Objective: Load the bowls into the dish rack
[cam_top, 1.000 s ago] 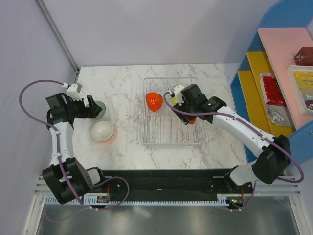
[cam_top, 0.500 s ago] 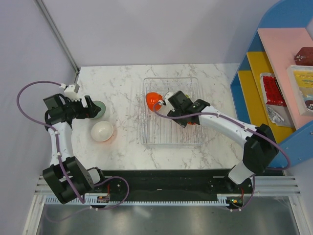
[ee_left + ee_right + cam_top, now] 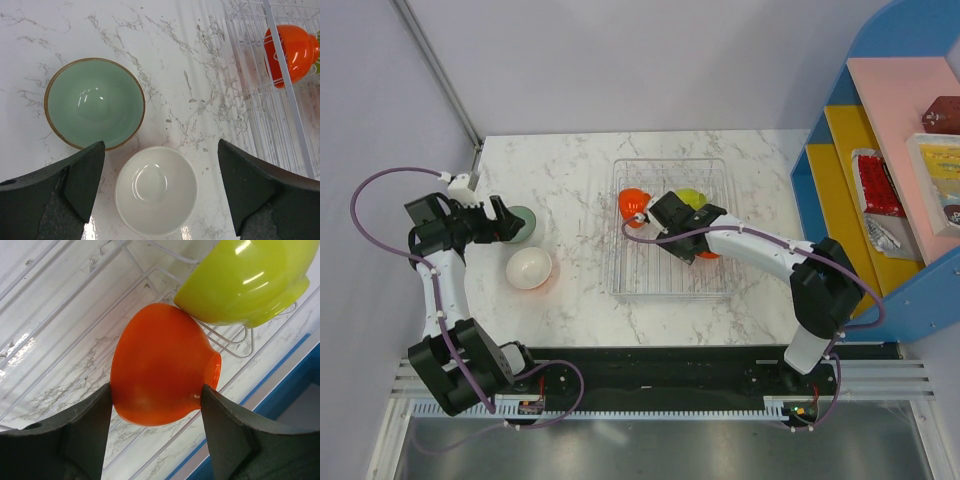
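Left pincer (image 3: 160,145) is spread wide above the mint bowl (image 3: 95,102) and white bowl (image 3: 156,190), both mouth-up near the bench's (image 3: 570,180) left edge. In the dish rack (image 3: 670,280), mid-bench, we see the racked orange bowl (image 3: 634,205) by the left wall with the lime bowl (image 3: 692,198) beside it. Only the right wrist view shows the right pincer (image 3: 157,390) pinching the gripped orange bowl (image 3: 160,365). It's tipped on its side against the lime bowl, foot to that view's right. Top view gives just an orange sliver under the forearm.

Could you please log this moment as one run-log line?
left gripper: open above mint bowl, white bowl on table | right gripper: shut on orange bowl over dish rack, beside lime-green bowl
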Controlling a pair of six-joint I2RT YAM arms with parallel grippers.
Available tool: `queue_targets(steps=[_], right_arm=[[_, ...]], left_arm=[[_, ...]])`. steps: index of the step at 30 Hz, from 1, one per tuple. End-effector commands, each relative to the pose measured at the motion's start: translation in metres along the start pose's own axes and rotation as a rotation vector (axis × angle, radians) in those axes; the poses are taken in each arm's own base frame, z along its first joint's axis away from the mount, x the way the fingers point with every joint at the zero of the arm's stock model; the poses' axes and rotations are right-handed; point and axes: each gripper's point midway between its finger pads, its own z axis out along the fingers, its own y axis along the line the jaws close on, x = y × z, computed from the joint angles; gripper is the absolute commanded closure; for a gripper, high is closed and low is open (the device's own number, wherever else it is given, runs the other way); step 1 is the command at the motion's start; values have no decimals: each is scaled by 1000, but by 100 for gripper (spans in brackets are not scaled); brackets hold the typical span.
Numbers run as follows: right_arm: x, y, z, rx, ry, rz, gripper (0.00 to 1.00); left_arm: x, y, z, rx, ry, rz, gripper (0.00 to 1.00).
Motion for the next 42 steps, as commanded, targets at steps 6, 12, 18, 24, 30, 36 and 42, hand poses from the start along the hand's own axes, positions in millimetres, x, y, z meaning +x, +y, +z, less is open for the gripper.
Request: queue_targets(steps=[6, 12, 18, 24, 30, 36, 42], right_arm=[[-19, -4, 10, 68, 5, -28, 86], [-21, 6, 7, 4, 19, -41, 20], [-25, 16, -3, -84, 2, -41, 2], [-32, 12, -14, -85, -29, -23, 2], [-61, -14, -62, -76, -189, 52, 2], [-71, -34, -107, -91, -327, 107, 2], [-61, -43, -117, -83, -371, 147, 2]], left_arm=[[-5, -5, -4, 44, -28, 33, 0], [-6, -4, -6, 41, -34, 33, 0], [-6, -3, -7, 39, -38, 32, 0], [-11, -2, -10, 28, -48, 45, 0], [-23, 34, 1, -87, -29, 53, 0], [-36, 80, 16, -221, 2, 58, 0], [-14, 120, 38, -299, 86, 18, 0]])
